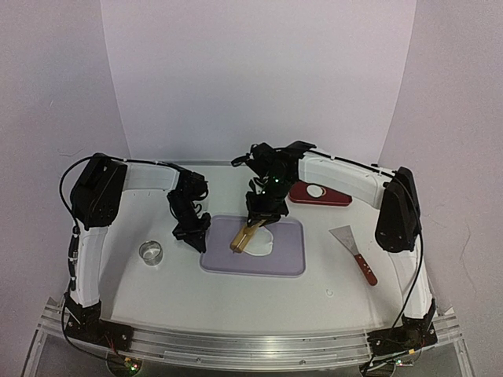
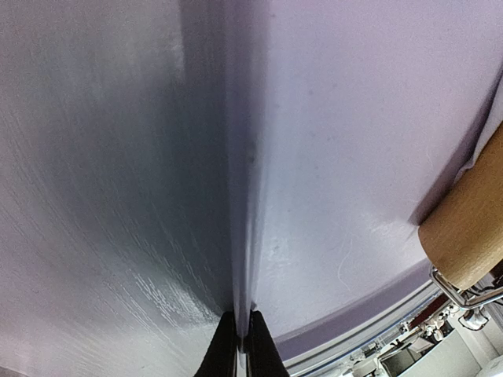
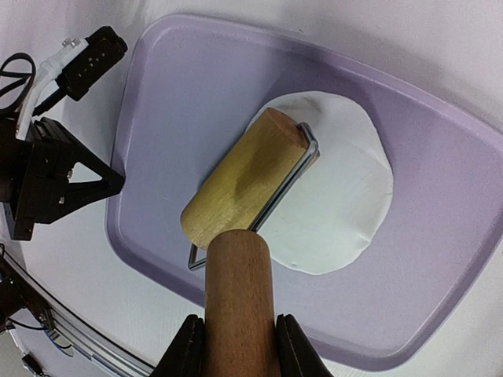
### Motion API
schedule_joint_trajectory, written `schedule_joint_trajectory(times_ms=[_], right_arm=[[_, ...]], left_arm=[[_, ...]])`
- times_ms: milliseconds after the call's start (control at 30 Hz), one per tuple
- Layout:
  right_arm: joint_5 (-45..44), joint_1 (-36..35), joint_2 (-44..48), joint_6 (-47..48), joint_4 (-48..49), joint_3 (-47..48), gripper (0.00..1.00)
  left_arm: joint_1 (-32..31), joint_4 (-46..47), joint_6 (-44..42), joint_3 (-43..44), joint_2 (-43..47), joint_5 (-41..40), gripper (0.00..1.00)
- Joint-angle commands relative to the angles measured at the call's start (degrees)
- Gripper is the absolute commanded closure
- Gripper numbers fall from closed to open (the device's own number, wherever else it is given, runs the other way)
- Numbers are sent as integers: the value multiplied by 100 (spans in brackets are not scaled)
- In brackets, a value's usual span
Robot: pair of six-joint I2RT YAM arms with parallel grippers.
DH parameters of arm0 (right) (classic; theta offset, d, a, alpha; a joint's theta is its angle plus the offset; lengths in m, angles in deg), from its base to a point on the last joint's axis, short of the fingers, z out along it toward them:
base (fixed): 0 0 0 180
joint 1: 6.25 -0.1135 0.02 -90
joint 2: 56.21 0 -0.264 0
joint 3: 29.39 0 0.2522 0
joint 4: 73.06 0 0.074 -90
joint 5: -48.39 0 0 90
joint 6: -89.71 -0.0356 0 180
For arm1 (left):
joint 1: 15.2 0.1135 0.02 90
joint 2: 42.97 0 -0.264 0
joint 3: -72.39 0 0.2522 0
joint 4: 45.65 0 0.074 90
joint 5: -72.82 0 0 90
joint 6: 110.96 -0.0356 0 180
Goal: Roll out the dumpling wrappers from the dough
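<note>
The dough (image 3: 338, 188) is a thin, palm-sized white sheet lying on the purple tray (image 3: 440, 196). In the top view the dough (image 1: 265, 243) sits mid-tray (image 1: 291, 263). A wooden roller head (image 3: 244, 181) rests on the sheet's left edge. My right gripper (image 3: 238, 338) is shut on the roller's handle (image 3: 240, 290). My left gripper (image 2: 242, 338) is shut on the tray's left rim (image 2: 245, 236) and shows from above (image 1: 200, 234). A small white round (image 1: 315, 191) lies on a red board; I cannot tell whether it is a dumpling wrapper.
A metal ring cutter (image 1: 151, 252) stands left of the tray. A scraper with a red handle (image 1: 355, 251) lies to the right. The red board (image 1: 334, 196) sits behind the tray, under my right arm. White walls close the back and sides.
</note>
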Motion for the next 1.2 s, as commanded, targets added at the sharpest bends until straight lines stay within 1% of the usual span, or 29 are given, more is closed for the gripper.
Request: schedule_joint_trajectory(times_ms=[0,167,333,467,567,767,867,1000,1100,1167], right_arm=[[-1085,-82,-1351,96,-1009,-1042,100],[-929,-90,-1516,1,-899,-854,100],[-601,-92,-1328,-10,-904,-500,100],[-162,-92,-941,97,-905,131,100],[31,-91,-638,93,-905,811,100],[548,-91,-452,-212,-821,2202,100],[761,-92,-342,-383,-734,2521,100],[740,-79,82,-505,-528,2431,100],[231,-77,479,-533,-448,2274,100],[-388,-68,748,-531,-437,2099,100]], left_arm=[[-105,257,-136,-257,-231,-425,100],[-104,170,-193,-215,-259,-454,100],[-104,181,-185,-244,-218,-470,100],[-105,195,-163,-259,-215,-502,100],[-102,227,-165,-258,-219,-525,100],[-102,236,-175,-247,-230,-577,100],[-103,220,-175,-228,-239,-608,100],[-101,168,-167,-191,-236,-682,100],[-103,143,-134,-157,-211,-726,100],[-104,126,-109,-124,-185,-760,100]])
